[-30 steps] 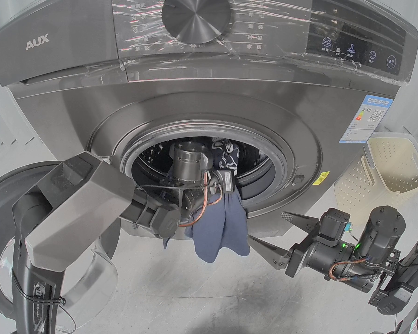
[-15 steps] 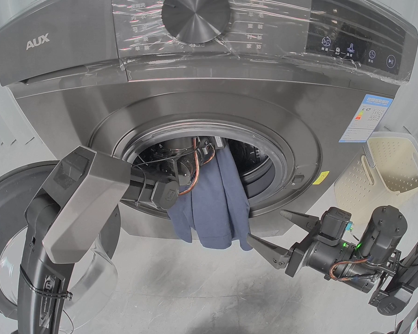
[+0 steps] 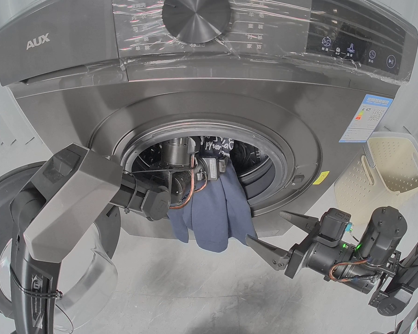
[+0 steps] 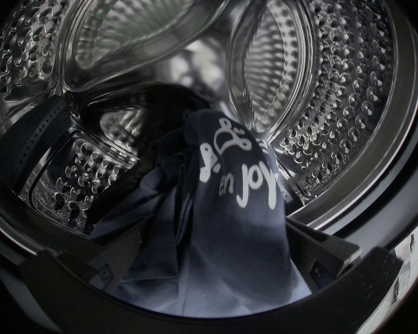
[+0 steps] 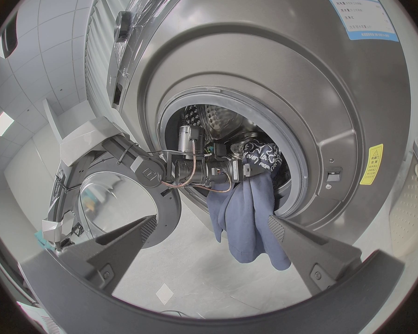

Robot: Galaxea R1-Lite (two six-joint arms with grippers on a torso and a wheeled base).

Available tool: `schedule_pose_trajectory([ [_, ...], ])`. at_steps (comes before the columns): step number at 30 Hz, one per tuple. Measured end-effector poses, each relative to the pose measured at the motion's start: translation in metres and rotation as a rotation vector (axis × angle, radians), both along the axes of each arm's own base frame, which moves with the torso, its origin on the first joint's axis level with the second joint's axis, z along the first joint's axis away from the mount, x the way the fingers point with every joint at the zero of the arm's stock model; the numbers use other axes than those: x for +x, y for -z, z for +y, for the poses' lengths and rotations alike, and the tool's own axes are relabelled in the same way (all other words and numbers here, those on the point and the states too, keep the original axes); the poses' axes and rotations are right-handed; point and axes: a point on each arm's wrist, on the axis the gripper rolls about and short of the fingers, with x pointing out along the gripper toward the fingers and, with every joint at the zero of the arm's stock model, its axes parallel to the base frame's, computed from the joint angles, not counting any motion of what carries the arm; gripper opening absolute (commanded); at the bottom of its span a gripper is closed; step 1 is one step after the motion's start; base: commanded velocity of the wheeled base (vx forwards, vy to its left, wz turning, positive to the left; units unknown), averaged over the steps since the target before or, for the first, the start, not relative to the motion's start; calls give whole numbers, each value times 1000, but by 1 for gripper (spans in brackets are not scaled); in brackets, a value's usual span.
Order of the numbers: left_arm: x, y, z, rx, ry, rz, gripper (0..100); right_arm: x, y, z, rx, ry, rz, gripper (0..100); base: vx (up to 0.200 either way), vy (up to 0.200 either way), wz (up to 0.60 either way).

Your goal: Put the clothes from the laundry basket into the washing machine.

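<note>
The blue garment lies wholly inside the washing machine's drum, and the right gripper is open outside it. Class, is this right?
No. The blue garment is only partly inside the drum; most of it hangs out over the door rim, as the head view shows. The right gripper is indeed open outside it.

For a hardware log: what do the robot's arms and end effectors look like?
The left arm has a boxy silver-grey shell, then dark cylindrical joints with a copper-coloured braided cable. The right arm is black, with round motor housings, a green light and a similar cable. The right end effector has two dark, tapered fingers with textured pads.
</note>
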Motion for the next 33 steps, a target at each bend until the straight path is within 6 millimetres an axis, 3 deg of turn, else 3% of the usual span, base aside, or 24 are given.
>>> schedule_pose_trajectory([
  [12, 5, 19, 6, 49, 2, 53, 100, 0, 0, 0, 1, -1, -1, 100, 0, 0, 0],
  [13, 6, 21, 6, 52, 0, 54, 0, 0, 0, 1, 1, -1, -1, 100, 0, 0, 0],
  [23, 20, 26, 2, 46, 4, 37, 0, 0, -1, 1, 9, -1, 3, 100, 0, 0, 0],
  [33, 37, -4, -12, -81, -7, -80, 0, 1, -1, 1, 14, 0, 3, 100, 0, 0, 0],
])
